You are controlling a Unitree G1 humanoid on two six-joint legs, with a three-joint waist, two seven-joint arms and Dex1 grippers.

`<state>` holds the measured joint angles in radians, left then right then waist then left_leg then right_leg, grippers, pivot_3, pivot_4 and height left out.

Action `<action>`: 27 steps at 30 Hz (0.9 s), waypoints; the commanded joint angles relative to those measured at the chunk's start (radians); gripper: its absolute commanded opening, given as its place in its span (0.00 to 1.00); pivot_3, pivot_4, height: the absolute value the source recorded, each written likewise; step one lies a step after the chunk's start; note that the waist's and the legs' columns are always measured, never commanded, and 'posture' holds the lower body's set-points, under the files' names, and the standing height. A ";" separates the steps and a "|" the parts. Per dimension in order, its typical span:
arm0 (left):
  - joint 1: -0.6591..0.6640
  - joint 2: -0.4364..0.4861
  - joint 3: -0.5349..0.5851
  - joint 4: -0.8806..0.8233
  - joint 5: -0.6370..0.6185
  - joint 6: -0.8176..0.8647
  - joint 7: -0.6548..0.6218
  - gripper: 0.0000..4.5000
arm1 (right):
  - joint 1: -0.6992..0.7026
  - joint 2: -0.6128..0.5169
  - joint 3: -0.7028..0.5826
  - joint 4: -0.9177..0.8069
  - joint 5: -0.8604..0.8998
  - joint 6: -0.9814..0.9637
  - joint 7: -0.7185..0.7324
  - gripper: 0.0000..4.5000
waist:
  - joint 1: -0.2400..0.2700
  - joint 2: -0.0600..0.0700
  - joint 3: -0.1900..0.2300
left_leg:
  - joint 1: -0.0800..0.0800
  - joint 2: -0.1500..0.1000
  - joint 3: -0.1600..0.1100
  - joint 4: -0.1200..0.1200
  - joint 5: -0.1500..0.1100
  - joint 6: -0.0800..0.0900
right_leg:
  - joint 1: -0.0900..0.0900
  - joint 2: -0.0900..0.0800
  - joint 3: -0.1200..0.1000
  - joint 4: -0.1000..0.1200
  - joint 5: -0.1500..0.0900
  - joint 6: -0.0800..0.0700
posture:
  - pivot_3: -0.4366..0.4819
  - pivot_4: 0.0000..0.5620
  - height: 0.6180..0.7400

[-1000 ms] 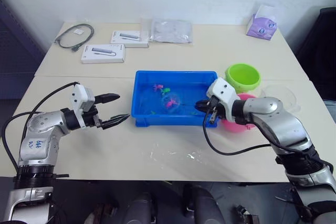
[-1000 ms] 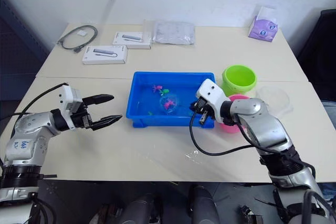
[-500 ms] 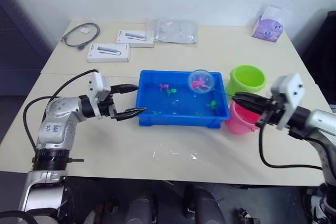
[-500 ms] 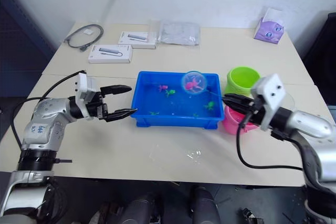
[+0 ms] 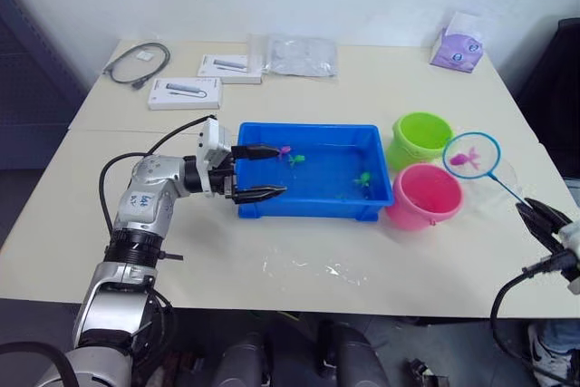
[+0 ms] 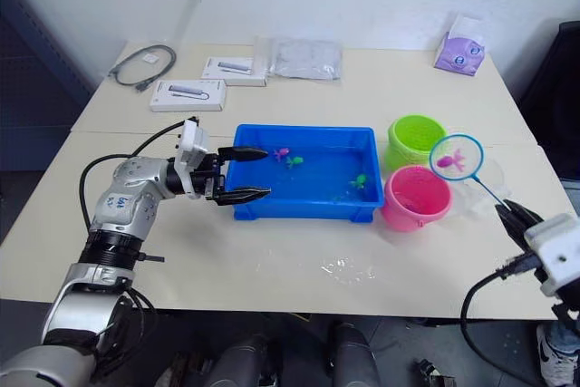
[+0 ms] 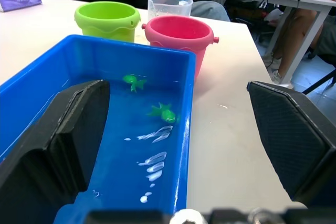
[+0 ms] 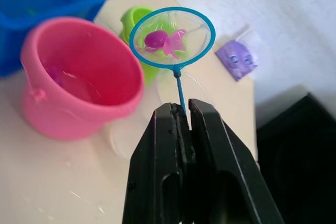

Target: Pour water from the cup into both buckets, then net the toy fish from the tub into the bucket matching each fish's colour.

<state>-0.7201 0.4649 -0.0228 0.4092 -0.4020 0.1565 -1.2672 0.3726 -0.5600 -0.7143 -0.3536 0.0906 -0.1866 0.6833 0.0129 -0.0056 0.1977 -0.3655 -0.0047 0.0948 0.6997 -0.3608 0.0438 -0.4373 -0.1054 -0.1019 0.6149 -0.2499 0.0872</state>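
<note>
Net [image 5: 471, 154] with pink fish [image 8: 164, 40] hangs beside pink bucket [image 5: 423, 197], over cup [image 5: 501, 174], not above bucket mouth. Right gripper [image 8: 181, 114] pinches net handle; left gripper [image 5: 272, 170] spread across tub [image 5: 308, 209] wall. Risk: tipping now drops fish outside bucket.

The net [image 5: 472, 155] is out of the tub [image 5: 313, 208] now and hangs up in the air to the right of the pink bucket [image 5: 423, 197], a pink fish [image 8: 164, 41] in its mesh. The right pincer [image 8: 181, 120], clamped on the handle, is drawn back to the near right edge of the counter [image 5: 299, 265]. The left pincer [image 5: 263, 171] is further right, its spread fingers reaching over the tub's left end.
</note>
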 commanded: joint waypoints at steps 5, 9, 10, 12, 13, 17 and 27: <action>-0.014 -0.001 0.008 -0.013 0.003 -0.013 -0.014 1.00 | 0.015 0.012 0.022 0.104 -0.185 -0.325 -0.150 0.00 | -0.007 0.000 0.000 | 0.001 0.000 0.000 0.000 0.000 0.000 | 0.001 -0.001 0.000 0.000 0.000 0.000 | 0.48 0.27 1.00; -0.006 -0.003 0.007 -0.024 0.004 -0.012 -0.009 1.00 | 0.010 -0.024 0.062 0.134 -0.296 -0.391 -0.200 0.00 | -0.012 0.000 0.000 | 0.001 0.000 -0.001 0.000 0.000 0.000 | 0.001 -0.002 0.001 0.000 0.000 0.000 | 0.48 0.27 1.00; -0.005 -0.006 0.008 -0.027 0.001 -0.011 -0.008 1.00 | 0.007 -0.038 0.064 0.143 -0.362 -0.414 -0.231 0.00 | -0.012 0.000 0.000 | 0.001 0.000 -0.001 0.000 0.000 0.000 | 0.001 -0.002 0.001 0.000 0.000 0.000 | 0.48 0.27 1.00; -0.002 -0.013 0.006 -0.035 -0.001 -0.010 -0.007 1.00 | 0.002 -0.071 0.065 0.158 -0.490 -0.474 -0.304 0.00 | -0.012 0.000 0.000 | 0.002 0.000 -0.001 0.000 0.000 0.000 | 0.002 -0.002 0.001 0.000 0.000 0.000 | 0.48 0.27 1.00; 0.001 -0.018 0.004 -0.042 -0.001 -0.010 -0.004 1.00 | -0.001 -0.093 0.065 0.167 -0.547 -0.514 -0.339 0.00 | -0.012 0.000 0.000 | 0.003 0.000 -0.001 0.000 0.000 0.000 | 0.004 -0.002 0.002 -0.001 0.000 0.000 | 0.48 0.27 1.00; 0.028 -0.030 0.001 -0.073 0.002 -0.009 0.012 1.00 | 0.002 -0.140 0.048 0.187 -0.741 -0.588 -0.501 0.00 | -0.013 0.000 0.000 | 0.008 0.000 -0.002 -0.001 0.000 -0.001 | 0.009 -0.004 0.007 -0.004 0.000 0.000 | 0.48 0.27 1.00; 0.109 0.044 0.087 -0.085 -0.013 -0.024 0.051 1.00 | 0.036 -0.173 0.262 0.076 -0.031 -0.329 -0.300 0.00 | -0.024 0.000 0.000 | 0.011 0.002 -0.001 -0.002 0.000 -0.001 | 0.010 -0.005 0.010 -0.005 -0.001 -0.001 | 0.48 0.27 1.00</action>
<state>-0.6206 0.4822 0.0153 0.3522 -0.4000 0.1505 -1.2255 0.4068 -0.7156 -0.4935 -0.1773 -0.2035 -0.6319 0.2883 -0.0112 -0.0054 0.1978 -0.3542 -0.0021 0.0942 0.6980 -0.3612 0.0422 -0.4268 -0.1102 -0.0921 0.6104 -0.2511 0.0852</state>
